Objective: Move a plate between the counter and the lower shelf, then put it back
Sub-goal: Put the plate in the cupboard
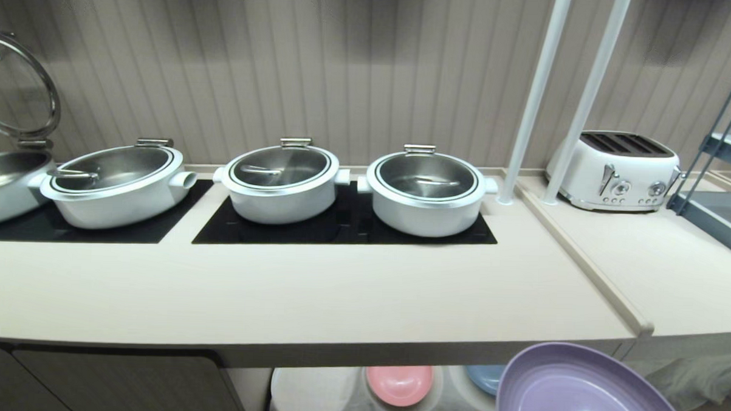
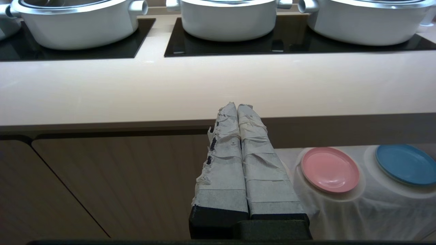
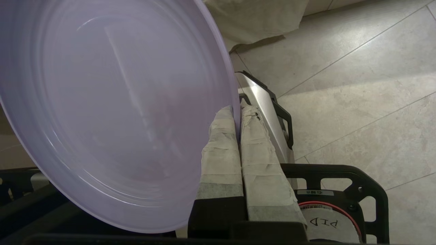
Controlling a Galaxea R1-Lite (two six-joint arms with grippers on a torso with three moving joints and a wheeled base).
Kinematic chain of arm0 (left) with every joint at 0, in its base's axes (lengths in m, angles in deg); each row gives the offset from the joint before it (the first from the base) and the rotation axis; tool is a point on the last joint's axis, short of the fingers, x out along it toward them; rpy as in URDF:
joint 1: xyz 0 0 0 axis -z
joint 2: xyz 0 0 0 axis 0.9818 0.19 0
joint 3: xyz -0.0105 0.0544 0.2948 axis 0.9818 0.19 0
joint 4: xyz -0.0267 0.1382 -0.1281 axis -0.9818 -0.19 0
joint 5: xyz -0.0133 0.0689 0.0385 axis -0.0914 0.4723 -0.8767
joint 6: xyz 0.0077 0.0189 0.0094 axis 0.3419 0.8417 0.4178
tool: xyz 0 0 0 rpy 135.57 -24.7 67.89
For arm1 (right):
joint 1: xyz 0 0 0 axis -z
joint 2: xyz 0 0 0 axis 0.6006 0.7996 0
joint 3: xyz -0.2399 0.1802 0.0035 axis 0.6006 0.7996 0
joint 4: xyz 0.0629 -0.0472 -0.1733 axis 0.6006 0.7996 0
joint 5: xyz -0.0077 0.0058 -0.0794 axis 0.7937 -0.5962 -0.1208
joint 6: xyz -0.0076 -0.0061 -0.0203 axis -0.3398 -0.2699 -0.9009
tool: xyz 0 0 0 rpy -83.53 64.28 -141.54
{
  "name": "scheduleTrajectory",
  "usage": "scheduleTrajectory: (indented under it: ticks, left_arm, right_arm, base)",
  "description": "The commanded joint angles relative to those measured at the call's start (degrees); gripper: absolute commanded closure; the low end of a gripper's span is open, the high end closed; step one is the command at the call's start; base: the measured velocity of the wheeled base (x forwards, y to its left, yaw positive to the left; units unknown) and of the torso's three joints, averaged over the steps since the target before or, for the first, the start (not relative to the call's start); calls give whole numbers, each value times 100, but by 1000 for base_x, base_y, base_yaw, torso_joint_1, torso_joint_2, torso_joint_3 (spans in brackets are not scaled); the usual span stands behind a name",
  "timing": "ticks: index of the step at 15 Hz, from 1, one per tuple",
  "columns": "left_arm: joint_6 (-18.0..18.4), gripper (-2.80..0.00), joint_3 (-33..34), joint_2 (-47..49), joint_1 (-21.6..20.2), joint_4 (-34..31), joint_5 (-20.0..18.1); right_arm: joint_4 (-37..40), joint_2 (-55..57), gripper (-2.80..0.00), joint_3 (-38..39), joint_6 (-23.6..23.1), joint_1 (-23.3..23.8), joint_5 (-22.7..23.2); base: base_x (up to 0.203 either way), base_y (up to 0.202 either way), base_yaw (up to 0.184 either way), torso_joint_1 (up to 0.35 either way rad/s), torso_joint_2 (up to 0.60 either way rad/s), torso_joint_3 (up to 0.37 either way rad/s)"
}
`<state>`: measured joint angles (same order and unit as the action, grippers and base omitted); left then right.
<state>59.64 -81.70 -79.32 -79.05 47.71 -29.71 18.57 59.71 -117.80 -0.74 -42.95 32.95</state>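
Jaws of the right gripper (image 3: 237, 114) pinch the plate (image 3: 112, 112) by its rim, held tilted below and in front of the counter (image 1: 289, 300) edge; left gripper (image 2: 237, 108) closed, parked; I'd clear the lip, level, then lower flat.

The right gripper (image 3: 237, 110) is pinching the plate (image 3: 112, 109) by its rim, below the counter (image 1: 313, 301) edge. Above the jaws, bare counter is lying open ahead of three pots (image 1: 425, 192). Beyond them, the pink plate (image 1: 399, 384) and blue plate (image 1: 484, 377) are occupying the shelf.
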Motion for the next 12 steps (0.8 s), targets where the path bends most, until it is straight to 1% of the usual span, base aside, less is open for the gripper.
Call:
scheduleTrajectory:
  ticks: [1, 12]
  left_arm:
    - [0, 0, 0, -2, 0, 0, 0]
    - [0, 0, 0, -2, 0, 0, 0]
  right_arm:
    - [18, 36, 0, -13, -5, -3, 5]
    - [18, 54, 0, -22, 18, -3, -3]
  base:
    - [0, 0, 0, 0, 0, 0]
    - [0, 0, 0, 0, 0, 0]
